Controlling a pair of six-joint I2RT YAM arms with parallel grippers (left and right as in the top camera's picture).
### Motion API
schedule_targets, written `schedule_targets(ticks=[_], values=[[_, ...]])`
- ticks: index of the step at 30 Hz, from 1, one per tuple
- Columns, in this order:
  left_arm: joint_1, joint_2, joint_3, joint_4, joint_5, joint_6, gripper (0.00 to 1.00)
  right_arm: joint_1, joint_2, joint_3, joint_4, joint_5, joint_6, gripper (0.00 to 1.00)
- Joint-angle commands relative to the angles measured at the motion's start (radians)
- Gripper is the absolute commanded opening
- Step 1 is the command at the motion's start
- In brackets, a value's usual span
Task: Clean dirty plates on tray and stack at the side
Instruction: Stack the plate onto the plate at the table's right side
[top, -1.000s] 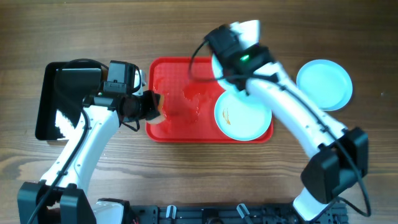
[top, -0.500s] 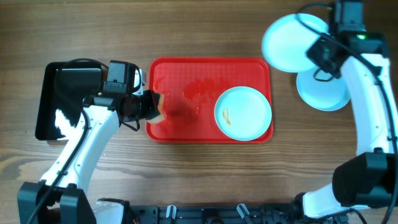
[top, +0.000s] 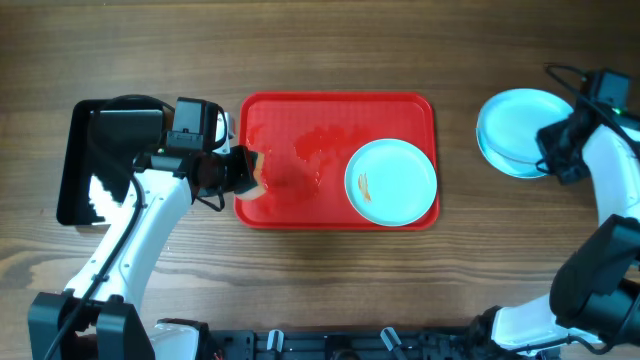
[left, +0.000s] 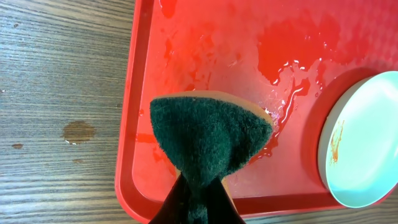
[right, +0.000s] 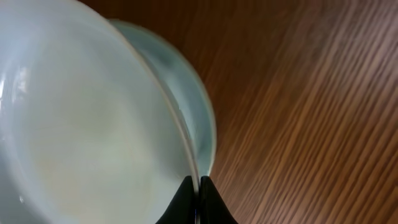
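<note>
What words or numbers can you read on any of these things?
None: no word, number or sign can be read in any view.
Plain, with nothing written: the red tray, the dirty plate on it, the top plate of the side stack, the green sponge and the black tray.
Any marks on the left arm or right arm are too small to tell.

Overhead, the light is bright and even, coming from above; shadows on the wood are soft and short. The black tray (top: 75, 150) throws back a white patch of glare. The left wrist view is sharp. The wet red tray (left: 186, 37) glints in small highlights beside the sponge (left: 208, 134). The right wrist view is soft: the plate (right: 81, 124) near the lens is out of focus, and the table (right: 311, 93) grain is smeared.
</note>
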Motion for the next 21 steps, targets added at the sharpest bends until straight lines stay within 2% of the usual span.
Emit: schedule_targets(ticks=[1, 5, 10, 16, 18, 21], values=[[0.006, 0.01, -0.002, 0.008, 0.02, 0.017, 0.04, -0.071, -0.006, -0.005, 0.031, -0.053, 0.007, 0.04], [0.006, 0.01, -0.002, 0.013, 0.02, 0.016, 0.04, -0.099, -0.006, -0.006, 0.09, -0.093, -0.06, 0.04], [0.006, 0.01, -0.002, 0.015, 0.02, 0.016, 0.04, -0.099, 0.01, -0.013, 0.113, -0.113, -0.061, 0.04], [0.006, 0.01, -0.002, 0.015, 0.02, 0.016, 0.04, -0.099, 0.039, -0.1, 0.216, -0.158, -0.06, 0.04], [0.006, 0.01, -0.002, 0.015, 0.02, 0.016, 0.04, -0.099, 0.053, -0.144, 0.291, -0.19, -0.113, 0.04], [0.006, 0.01, -0.002, 0.016, 0.02, 0.016, 0.04, -0.095, 0.073, -0.16, 0.325, -0.222, -0.117, 0.04]])
